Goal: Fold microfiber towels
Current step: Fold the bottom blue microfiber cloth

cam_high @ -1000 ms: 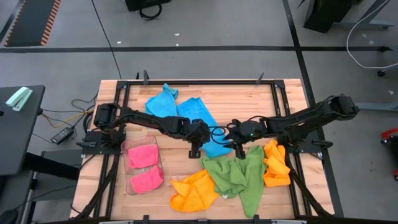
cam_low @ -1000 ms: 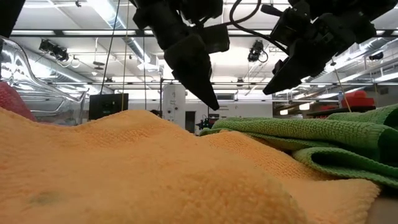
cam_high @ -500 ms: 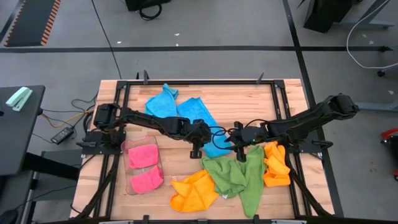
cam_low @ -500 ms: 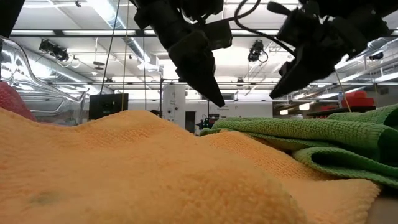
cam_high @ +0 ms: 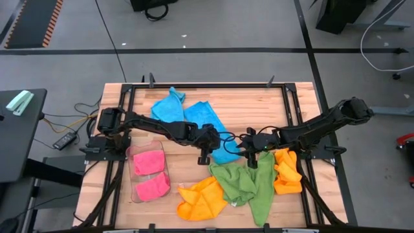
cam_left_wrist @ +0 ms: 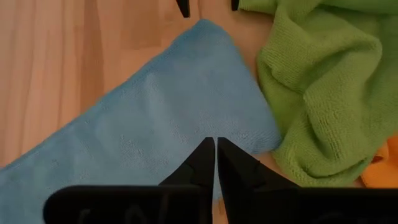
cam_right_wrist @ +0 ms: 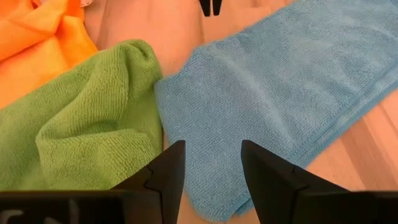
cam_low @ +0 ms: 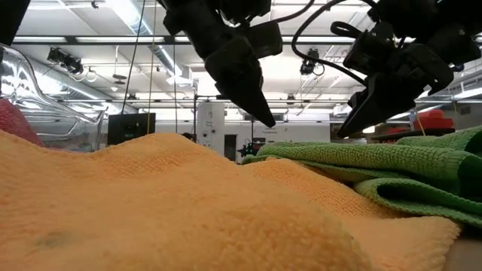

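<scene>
A sky-blue microfiber towel (cam_high: 210, 129) lies flat on the wooden table, its near corner (cam_left_wrist: 208, 37) pointing at a crumpled green towel (cam_high: 246, 184). My left gripper (cam_high: 204, 155) is shut and hovers over the blue towel's near edge (cam_left_wrist: 215, 142). My right gripper (cam_high: 250, 158) faces it from the right. It is open, and its fingers (cam_right_wrist: 212, 148) stand above the same corner. A second blue towel (cam_high: 168, 103) lies farther back. Orange towels (cam_high: 204, 199) (cam_high: 286, 171) lie crumpled near the front.
A clear plastic tray (cam_high: 134, 169) at the near left holds two pink towels (cam_high: 150, 175). In the low view the orange towel (cam_low: 151, 211) and the green one (cam_low: 422, 165) fill the foreground. Black frame rails (cam_high: 194, 84) run along the table's edges.
My right gripper has sunk a little toward the blue towel's corner and drawn slightly toward the table's right, still open. The towels have not moved.
</scene>
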### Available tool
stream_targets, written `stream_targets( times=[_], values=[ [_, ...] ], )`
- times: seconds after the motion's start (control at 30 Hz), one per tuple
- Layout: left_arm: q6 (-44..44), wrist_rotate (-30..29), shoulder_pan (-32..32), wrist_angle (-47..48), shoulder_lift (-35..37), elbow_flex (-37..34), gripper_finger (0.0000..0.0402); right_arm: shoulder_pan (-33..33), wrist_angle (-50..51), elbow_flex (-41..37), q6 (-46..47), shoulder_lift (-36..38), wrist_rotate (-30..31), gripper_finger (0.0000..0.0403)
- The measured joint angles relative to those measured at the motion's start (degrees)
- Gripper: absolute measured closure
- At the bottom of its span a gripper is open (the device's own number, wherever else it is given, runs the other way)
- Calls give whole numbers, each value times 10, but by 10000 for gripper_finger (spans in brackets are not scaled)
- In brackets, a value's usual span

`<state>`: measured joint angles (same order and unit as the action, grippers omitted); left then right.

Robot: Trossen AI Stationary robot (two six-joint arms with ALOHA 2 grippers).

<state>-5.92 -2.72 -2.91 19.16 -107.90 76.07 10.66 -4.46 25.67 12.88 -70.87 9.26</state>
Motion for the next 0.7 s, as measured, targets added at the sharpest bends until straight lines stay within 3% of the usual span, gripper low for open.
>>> stream_targets(
  times=[0.37,0.7],
  values=[
    [-24,0,17,-29,-15,1,386,0,-4,-19,2,0,2,237],
    [-37,-1,51,-48,-62,-13,376,0,15,-57,25,-1,57,237]
  ],
)
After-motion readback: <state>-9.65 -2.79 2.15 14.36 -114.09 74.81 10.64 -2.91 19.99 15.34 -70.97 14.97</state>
